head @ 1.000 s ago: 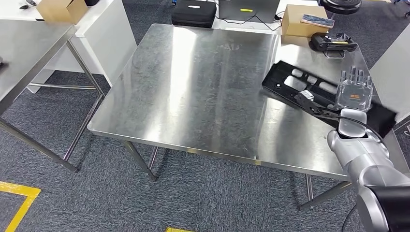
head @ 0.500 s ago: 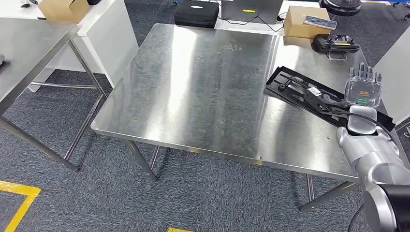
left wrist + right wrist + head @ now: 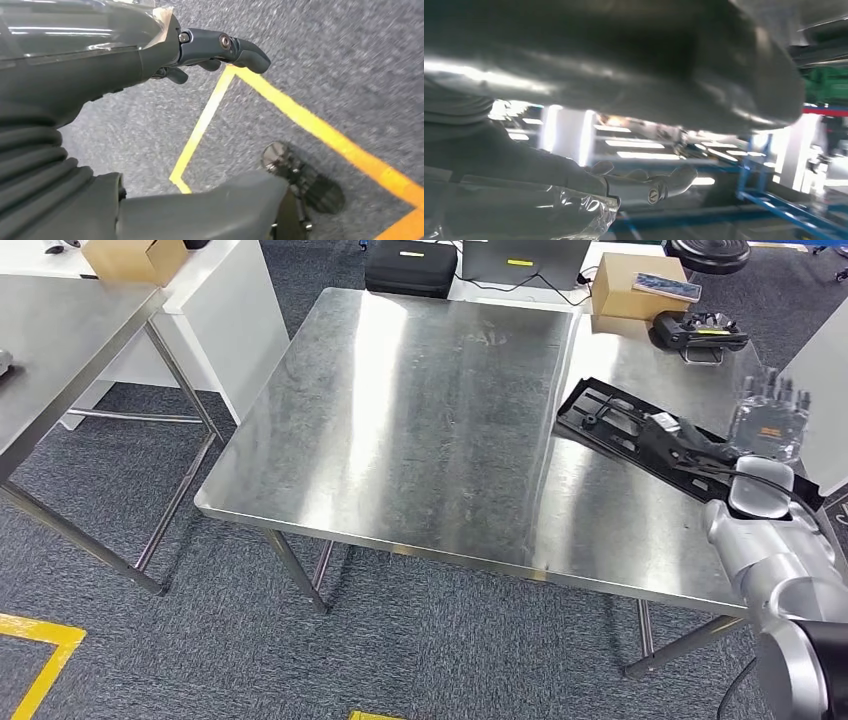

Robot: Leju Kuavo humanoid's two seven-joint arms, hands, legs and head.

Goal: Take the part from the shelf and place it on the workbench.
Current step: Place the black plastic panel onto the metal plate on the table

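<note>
The long black plastic part (image 3: 650,437) lies on the right side of the steel workbench (image 3: 420,430), running from near the table's seam toward the right edge. My right hand (image 3: 768,420) is raised over the part's right end with its fingers pointing up and apart, and it holds nothing. My right arm crosses the part's right end and hides it. In the right wrist view the fingers (image 3: 664,184) are spread against ceiling lights, with nothing between them. My left hand (image 3: 165,55) hangs over grey carpet, empty, its fingers loosely bent.
A cardboard box (image 3: 632,292) and a black controller (image 3: 697,332) sit at the workbench's far right corner. A black case (image 3: 405,265) lies on a white desk beyond. A second steel table (image 3: 60,335) and a white cabinet (image 3: 225,310) stand left. Yellow tape (image 3: 35,670) marks the floor.
The camera has drifted slightly, shifting the whole scene right. My right hand has moved slightly right over the part, which has settled flatter on the table.
</note>
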